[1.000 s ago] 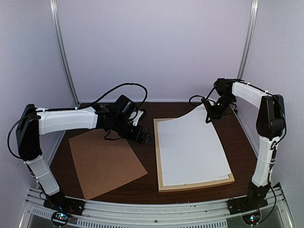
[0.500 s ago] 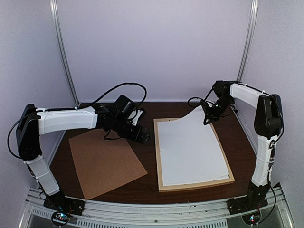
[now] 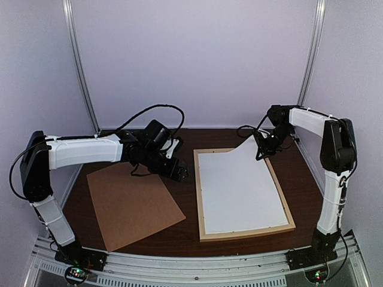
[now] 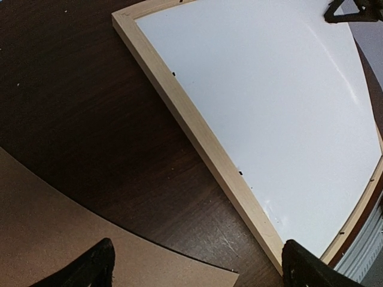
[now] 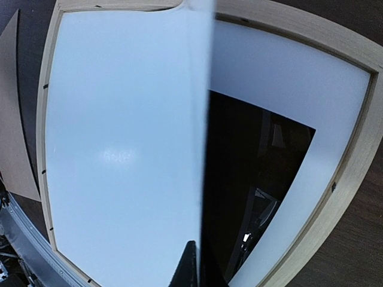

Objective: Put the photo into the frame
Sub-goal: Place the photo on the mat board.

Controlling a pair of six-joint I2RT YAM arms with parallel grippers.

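The photo (image 3: 239,188) lies white back up inside the light wooden frame (image 3: 245,232). Only its far right corner is still lifted, and my right gripper (image 3: 261,150) is shut on that corner. The right wrist view shows the photo (image 5: 119,149) edge-on, pinched in the right gripper (image 5: 198,269). Beneath the raised part I see a white mat border (image 5: 287,89) and dark glass, ringed by the frame (image 5: 353,167). My left gripper (image 3: 179,170) hangs open over bare table left of the frame (image 4: 203,137), fingers (image 4: 99,263) wide apart and holding nothing.
A plain brown backing board (image 3: 133,203) lies flat on the dark wooden table (image 3: 185,230) left of the frame, its corner just under the left gripper (image 4: 197,269). The enclosure walls and metal posts stand behind and at the sides.
My right gripper has come down and slightly left with the photo's corner. The sheet now lies flatter, with its right edge inside the frame rail. The left arm has stayed put.
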